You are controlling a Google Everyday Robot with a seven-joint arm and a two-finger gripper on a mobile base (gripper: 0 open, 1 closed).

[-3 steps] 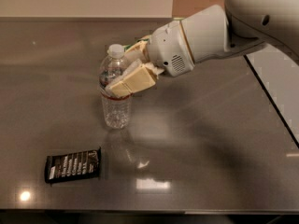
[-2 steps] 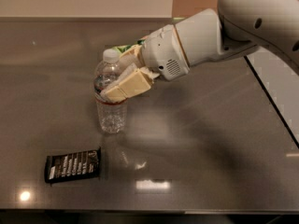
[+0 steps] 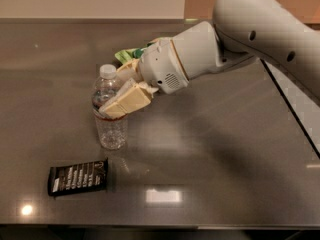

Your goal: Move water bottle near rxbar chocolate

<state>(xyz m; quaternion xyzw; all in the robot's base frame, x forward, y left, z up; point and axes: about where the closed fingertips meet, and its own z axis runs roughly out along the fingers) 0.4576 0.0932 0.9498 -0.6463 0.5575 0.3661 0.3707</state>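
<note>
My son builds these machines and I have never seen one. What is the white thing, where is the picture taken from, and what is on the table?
The big white shape is a robot arm. At its tip is the end effector, a beige clamp closed around the upper part of a small clear water bottle with a white cap. The bottle is upright; I cannot tell whether its base touches the table. The single picture looks down on that dark, glossy table, and where the camera is mounted is not shown. Nearer the camera and slightly left lies the rxbar chocolate, a flat black wrapper, apart from the bottle. A green pouch peeks out behind the arm.
</note>
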